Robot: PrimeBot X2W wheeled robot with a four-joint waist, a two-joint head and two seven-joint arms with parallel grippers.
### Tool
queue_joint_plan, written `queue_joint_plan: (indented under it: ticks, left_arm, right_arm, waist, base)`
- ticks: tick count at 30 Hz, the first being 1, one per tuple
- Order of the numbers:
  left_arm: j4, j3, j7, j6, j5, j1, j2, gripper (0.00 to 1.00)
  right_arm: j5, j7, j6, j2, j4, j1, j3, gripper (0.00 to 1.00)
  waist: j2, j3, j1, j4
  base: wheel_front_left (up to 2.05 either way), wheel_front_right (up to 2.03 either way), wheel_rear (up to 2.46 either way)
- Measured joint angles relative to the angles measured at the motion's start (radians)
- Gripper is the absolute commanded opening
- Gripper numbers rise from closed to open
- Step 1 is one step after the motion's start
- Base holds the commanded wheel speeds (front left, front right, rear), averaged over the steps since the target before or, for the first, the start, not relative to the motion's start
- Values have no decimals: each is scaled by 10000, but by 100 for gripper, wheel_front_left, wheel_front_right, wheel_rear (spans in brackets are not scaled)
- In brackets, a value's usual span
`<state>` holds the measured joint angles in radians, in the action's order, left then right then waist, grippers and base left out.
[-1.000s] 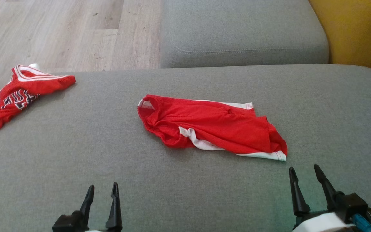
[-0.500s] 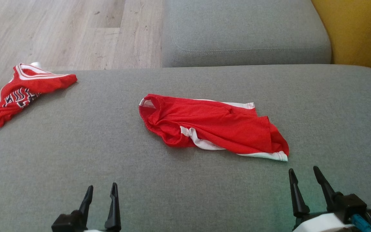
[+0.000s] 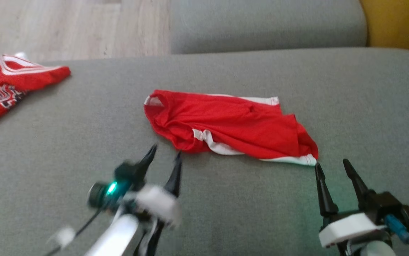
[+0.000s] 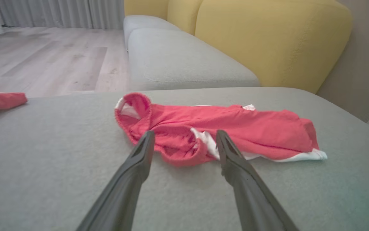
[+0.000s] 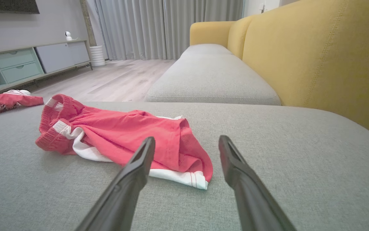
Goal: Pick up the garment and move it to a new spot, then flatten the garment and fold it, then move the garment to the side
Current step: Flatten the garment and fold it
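The garment (image 3: 233,126), red shorts with white trim, lies crumpled in the middle of the grey sofa cushion (image 3: 83,142). My left gripper (image 3: 165,153) is open, blurred, its tips just short of the garment's near left waistband end. The left wrist view shows the garment (image 4: 223,125) lying just beyond my open left gripper (image 4: 184,141). My right gripper (image 3: 330,165) stands open, empty, its left tip beside the garment's white-hemmed near right corner. In the right wrist view that corner of the garment (image 5: 123,134) lies just ahead of my right gripper (image 5: 187,141).
A second red garment with lettering (image 3: 9,92) lies at the cushion's far left edge. Another grey seat cushion (image 3: 261,25) sits behind, with a yellow backrest (image 3: 400,21) on the right. Wooden floor (image 3: 65,28) lies beyond the left edge.
My left arm has swung up and forward, right up to the garment's near left end. The right gripper has edged forward to its near right corner. The camera has tilted down slightly.
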<state>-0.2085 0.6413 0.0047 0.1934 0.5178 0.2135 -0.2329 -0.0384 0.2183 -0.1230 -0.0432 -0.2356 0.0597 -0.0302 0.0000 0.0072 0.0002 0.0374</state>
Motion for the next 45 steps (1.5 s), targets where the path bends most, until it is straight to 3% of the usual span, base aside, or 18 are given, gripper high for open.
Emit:
queue_joint_plan:
  ticks: [6, 22, 24, 25, 26, 28, 35, 45]
  left_arm:
    - [-1338, 31, 1110, 19, 324, 1750, 995, 100]
    - [-3419, -96, 1760, -46, 533, 3384, 1283, 100]
    - [-3480, -90, 1894, 31, 533, 3384, 1298, 77]
    - [-3498, -86, 1971, 31, 587, 3382, 1302, 45]
    - [-3498, -71, 1977, 31, 593, 3382, 1302, 36]
    - [-3475, -69, 1960, 29, 617, 3374, 1304, 0]
    - [-3022, -2, 1396, 15, 633, 3241, 1317, 0]
    - [-2255, 67, 523, 282, 554, 2071, 1283, 0]
  right_arm:
    - [155, -165, 0, 0, 178, -524, -301, 100]
    - [207, -77, 0, -6, 196, -1315, -385, 100]
    - [207, -69, 0, -6, 169, -1324, -366, 100]
    - [190, -56, 0, -6, 105, -1323, -326, 100]
    - [190, -44, 0, -6, 73, -1323, -309, 100]
    - [190, 21, 0, -6, 15, -1323, -282, 100]
    - [418, 33, 0, -8, -171, -1330, -244, 100]
    - [2184, -385, -2, -35, -1735, -2478, -290, 100]
  waist:
    - [0, 709, 2, -302]
    - [0, 1998, 0, -1422]
    - [0, 2018, -1, -1471]
    - [0, 2011, -1, -1480]
    - [0, 2000, -1, -1480]
    - [0, 1967, -2, -1473]
    - [0, 1910, -2, -1322]
    - [0, 2028, -2, -790]
  base:
    - [0, 0, 0]
    - [0, 0, 0]
    - [0, 0, 0]
    - [0, 0, 0]
    - [0, 0, 0]
    - [0, 0, 0]
    - [0, 0, 0]
    - [0, 0, 0]
